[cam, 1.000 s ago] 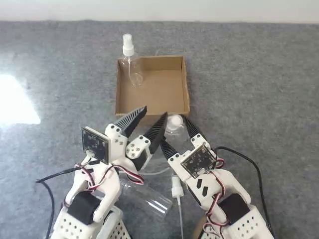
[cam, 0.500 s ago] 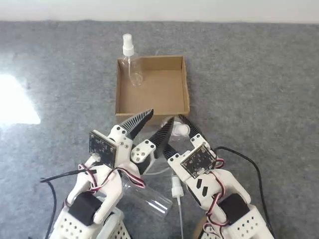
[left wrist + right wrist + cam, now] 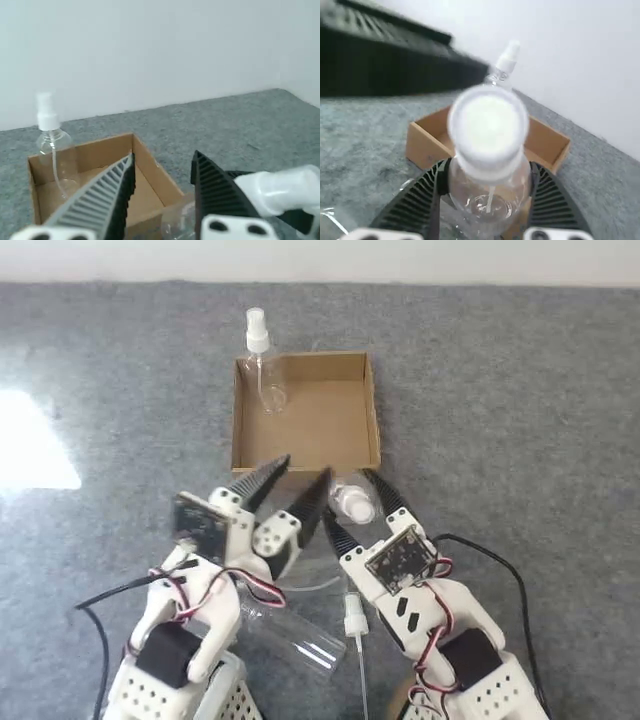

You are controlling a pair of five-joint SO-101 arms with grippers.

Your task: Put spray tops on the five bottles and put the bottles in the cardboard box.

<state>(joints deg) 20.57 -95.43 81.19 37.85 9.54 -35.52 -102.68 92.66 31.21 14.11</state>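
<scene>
1. The box sits mid-table, open side up. The boxed bottle stands upright in its far corner with its spray top fitted. I judge this unit complete.

2. The right gripper is clamped on the held bottle, with one jaw on each side of the clear body. The right wrist view confirms the grasp: the held bottle sits between the jaws, and its white top faces the camera. The bottle is just short of the box's near wall and outside it. It is gripped by the body, which probably leaves the neck and top free for seating or checking.

3. The left gripper is released, with its fingers spread and nothing between them. It sits just beside the held bottle's top, near the box's front wall. In the left wrist view that top shows just past one finger. The open jaws probably stand ready to press or twist the top while the right arm steadies the bottle. Whether the top is fully seated cannot be told.

4. The bare bottle lies on its side between the arm bases, partly under the left arm. The loose top lies just beside it, its tube pointing toward the near edge. This pair looks unassembled.

5. Status: one bottle is boxed, one is in hand and at least one is outstanding.
</scene>
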